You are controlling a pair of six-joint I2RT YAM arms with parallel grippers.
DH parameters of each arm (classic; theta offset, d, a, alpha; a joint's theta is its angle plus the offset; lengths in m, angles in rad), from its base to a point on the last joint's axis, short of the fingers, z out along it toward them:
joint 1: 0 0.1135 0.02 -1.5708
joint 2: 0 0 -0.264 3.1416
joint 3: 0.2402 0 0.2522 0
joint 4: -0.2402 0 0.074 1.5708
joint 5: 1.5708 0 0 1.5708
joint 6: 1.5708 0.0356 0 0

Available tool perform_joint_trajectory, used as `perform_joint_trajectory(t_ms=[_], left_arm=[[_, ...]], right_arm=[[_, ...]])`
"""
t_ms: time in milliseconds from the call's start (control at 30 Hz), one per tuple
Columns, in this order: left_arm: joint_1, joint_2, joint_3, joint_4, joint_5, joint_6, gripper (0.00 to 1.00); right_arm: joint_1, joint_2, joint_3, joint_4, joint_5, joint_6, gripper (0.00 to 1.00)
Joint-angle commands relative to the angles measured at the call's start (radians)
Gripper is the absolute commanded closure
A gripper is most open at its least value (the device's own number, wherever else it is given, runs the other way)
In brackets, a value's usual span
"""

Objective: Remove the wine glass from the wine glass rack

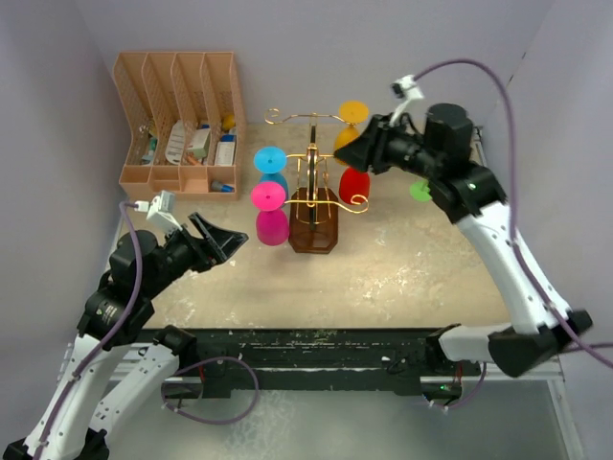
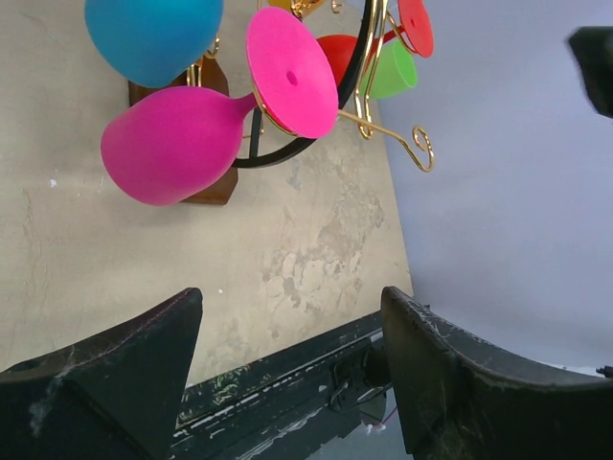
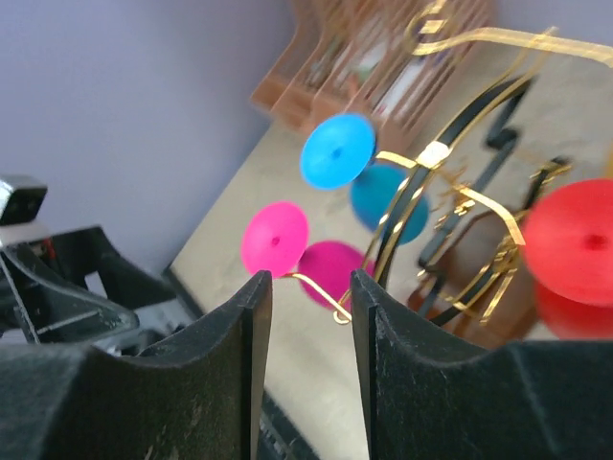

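Observation:
The gold wire rack (image 1: 313,182) stands mid-table on its dark brown hexagonal base (image 1: 313,233). Several plastic wine glasses hang from it upside down: blue (image 1: 271,163), pink (image 1: 269,213), red (image 1: 354,182) and yellow (image 1: 351,117); a green one (image 1: 420,190) stands apart on the table to the right, partly hidden behind my right arm. My right gripper (image 1: 345,153) is open and empty, close to the rack's right side between the yellow and red glasses. My left gripper (image 1: 230,240) is open and empty, left of the pink glass (image 2: 172,144) and apart from it. The right wrist view shows the rack (image 3: 450,192) beyond the fingers (image 3: 254,326).
A tan slotted file organiser (image 1: 179,120) with small items stands at the back left. Purple walls close in the left, back and right. The black mounting rail (image 1: 316,350) runs along the near table edge.

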Motion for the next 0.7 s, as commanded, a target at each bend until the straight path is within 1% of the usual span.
perform_joint_trajectory(t_ms=[0, 200, 367, 533, 667], left_arm=[[0.001, -0.022, -0.012, 0.021, -0.039, -0.017, 0.22], [0.002, -0.039, 0.002, -0.014, -0.063, -0.018, 0.22], [0.001, -0.047, 0.006, -0.029, -0.065, -0.02, 0.22], [0.002, -0.053, 0.004, -0.037, -0.069, -0.023, 0.22], [0.002, -0.055, 0.003, -0.038, -0.068, -0.022, 0.22]], right_arm=[[0.03, 0.107, -0.04, 0.1, -0.267, 0.073, 0.58], [0.105, 0.202, -0.037, 0.109, -0.324, 0.087, 0.58], [0.16, 0.251, -0.037, 0.119, -0.302, 0.085, 0.58], [0.189, 0.282, -0.037, 0.134, -0.284, 0.093, 0.58], [0.208, 0.317, -0.015, 0.124, -0.237, 0.084, 0.58]])
